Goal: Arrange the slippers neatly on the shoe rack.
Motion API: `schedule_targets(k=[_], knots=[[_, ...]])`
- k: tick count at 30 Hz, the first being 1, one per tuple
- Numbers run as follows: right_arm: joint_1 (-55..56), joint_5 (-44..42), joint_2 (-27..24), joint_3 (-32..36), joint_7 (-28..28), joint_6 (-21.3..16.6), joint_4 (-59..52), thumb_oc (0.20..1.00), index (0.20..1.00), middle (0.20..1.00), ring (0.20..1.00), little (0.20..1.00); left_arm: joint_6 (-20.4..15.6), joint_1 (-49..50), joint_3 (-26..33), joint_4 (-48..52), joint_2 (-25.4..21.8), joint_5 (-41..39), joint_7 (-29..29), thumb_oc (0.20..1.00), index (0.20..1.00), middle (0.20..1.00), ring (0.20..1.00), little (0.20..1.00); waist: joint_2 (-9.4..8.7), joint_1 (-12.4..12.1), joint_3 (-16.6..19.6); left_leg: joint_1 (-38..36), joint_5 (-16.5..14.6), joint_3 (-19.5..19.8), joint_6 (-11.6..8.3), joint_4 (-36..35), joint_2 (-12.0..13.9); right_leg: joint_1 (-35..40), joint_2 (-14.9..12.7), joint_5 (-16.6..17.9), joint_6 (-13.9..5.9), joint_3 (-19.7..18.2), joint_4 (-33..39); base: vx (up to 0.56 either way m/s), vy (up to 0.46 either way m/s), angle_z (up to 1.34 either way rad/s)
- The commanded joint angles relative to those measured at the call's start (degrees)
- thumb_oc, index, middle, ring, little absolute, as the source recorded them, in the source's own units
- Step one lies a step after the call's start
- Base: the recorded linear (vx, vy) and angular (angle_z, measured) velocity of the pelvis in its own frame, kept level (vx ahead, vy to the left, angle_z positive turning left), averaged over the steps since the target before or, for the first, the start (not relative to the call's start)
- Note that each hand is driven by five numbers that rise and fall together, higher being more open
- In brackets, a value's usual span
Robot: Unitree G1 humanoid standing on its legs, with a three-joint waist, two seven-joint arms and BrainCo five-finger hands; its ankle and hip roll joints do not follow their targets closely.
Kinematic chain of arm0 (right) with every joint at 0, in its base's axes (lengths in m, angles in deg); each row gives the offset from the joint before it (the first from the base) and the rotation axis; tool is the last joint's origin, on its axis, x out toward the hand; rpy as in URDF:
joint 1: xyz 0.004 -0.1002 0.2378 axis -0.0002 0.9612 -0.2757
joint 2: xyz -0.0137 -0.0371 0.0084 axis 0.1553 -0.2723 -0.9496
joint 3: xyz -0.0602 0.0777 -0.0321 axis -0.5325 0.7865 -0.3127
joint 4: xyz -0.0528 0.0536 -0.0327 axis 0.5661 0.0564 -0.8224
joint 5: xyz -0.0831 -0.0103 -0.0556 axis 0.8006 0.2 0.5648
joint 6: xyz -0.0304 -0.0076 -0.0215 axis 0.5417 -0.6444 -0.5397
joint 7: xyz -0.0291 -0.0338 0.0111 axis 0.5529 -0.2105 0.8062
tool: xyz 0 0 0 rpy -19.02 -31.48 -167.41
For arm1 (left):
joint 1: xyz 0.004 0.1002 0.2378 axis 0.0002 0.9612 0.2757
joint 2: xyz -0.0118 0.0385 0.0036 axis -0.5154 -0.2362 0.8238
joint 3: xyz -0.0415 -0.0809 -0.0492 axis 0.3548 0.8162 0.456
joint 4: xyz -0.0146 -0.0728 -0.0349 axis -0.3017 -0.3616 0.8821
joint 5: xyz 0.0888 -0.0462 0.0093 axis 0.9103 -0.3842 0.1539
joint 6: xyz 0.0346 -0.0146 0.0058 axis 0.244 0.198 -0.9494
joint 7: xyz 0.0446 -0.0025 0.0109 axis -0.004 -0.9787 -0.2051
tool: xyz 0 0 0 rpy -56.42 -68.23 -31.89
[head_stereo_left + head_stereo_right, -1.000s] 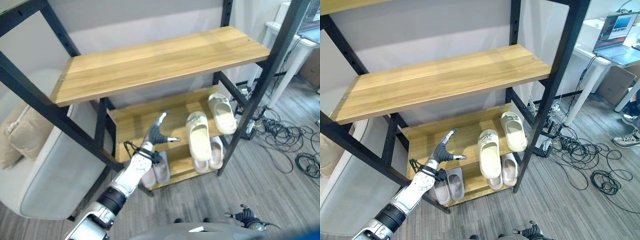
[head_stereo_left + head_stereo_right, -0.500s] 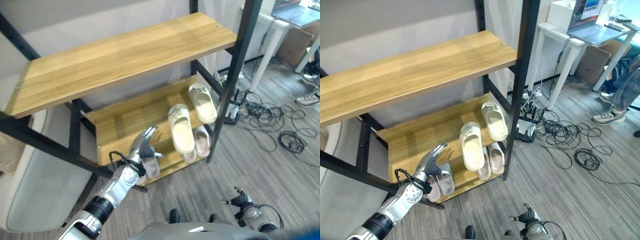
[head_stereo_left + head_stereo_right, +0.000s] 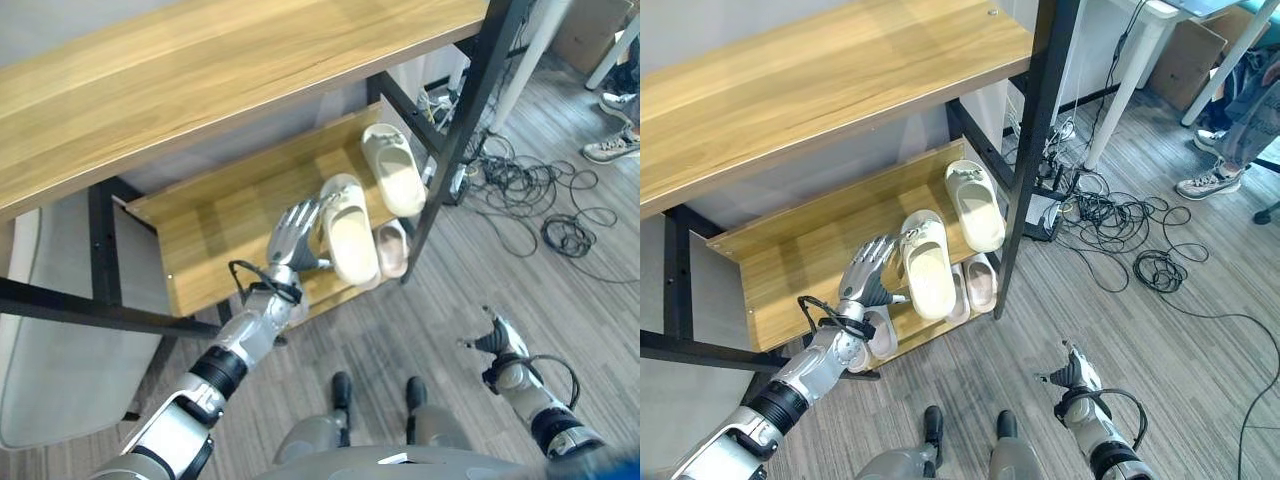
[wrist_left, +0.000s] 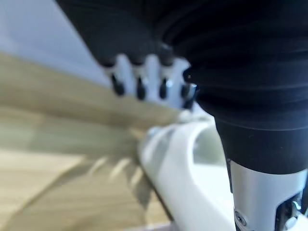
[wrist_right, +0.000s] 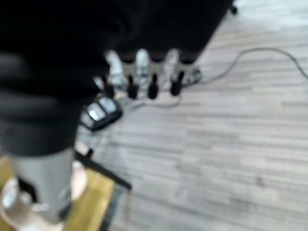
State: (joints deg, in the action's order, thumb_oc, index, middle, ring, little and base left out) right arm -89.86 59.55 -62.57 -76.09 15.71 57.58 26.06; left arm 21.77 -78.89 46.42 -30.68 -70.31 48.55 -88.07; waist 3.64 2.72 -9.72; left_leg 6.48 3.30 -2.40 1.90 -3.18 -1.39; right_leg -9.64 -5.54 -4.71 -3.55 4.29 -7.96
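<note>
Two cream slippers lie on the middle shelf [image 3: 215, 235] of the rack: one near the front edge [image 3: 346, 230], one further back to the right [image 3: 392, 182]. My left hand [image 3: 293, 236] is open, its straight fingers [image 4: 144, 84] raised just left of the near cream slipper [image 4: 187, 163]; I cannot tell whether they touch it. A pale pink pair [image 3: 978, 284] sits on the bottom shelf below. A grey slipper [image 3: 878, 336] shows partly under my left wrist. My right hand [image 3: 1076, 371] hangs open low over the floor.
A wide wooden top shelf [image 3: 200, 80] overhangs the middle one. A black rack post [image 3: 462, 125] stands right of the slippers. Tangled cables [image 3: 545, 205] lie on the floor at right, near a person's shoe [image 3: 1200, 184]. A grey sofa [image 3: 55, 340] is at left.
The camera has shifted and now looks down more steeply. My left hand moved down and stayed beside the near cream slipper. My right hand has come further into view.
</note>
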Motion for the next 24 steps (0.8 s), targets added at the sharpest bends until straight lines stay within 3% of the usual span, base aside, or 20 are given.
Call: schedule_targets(k=[1,11,24], knots=[[1.17,1.47,-0.75,-0.71,-2.34,-0.34,-1.87,1.000,1.000,1.000,1.000,1.000,0.23,-0.34,2.47,0.08,0.48,3.10,-3.22,1.000,1.000,1.000,1.000,1.000,-0.41,-0.31,1.39,0.75,-4.21,4.43,-0.55,1.91,-1.40,-1.27,-0.32,1.03,-4.01,-2.34,-2.83,0.02,0.010,-0.15],[4.45,1.69,1.11,-0.06,-2.94,-0.40,-2.44,1.000,1.000,1.000,1.000,1.000,-1.22,4.65,5.12,2.09,1.54,-1.80,-3.72,1.000,1.000,1.000,1.000,1.000,-0.43,-0.20,2.13,-1.57,-4.07,4.62,-0.73,0.08,-1.05,0.84,0.31,0.64,-3.70,-2.63,-1.26,0.03,-0.009,-0.02],[4.15,-0.35,2.84,-1.84,-3.02,-0.02,-0.12,1.000,1.000,1.000,1.000,1.000,-0.15,2.66,2.99,0.90,4.10,-3.73,-4.84,1.000,1.000,1.000,1.000,1.000,-0.01,0.19,2.92,-2.95,-4.02,4.39,-0.91,-1.03,-1.01,2.13,0.19,0.70,-3.74,-2.90,0.15,0.00,0.000,0.00]])
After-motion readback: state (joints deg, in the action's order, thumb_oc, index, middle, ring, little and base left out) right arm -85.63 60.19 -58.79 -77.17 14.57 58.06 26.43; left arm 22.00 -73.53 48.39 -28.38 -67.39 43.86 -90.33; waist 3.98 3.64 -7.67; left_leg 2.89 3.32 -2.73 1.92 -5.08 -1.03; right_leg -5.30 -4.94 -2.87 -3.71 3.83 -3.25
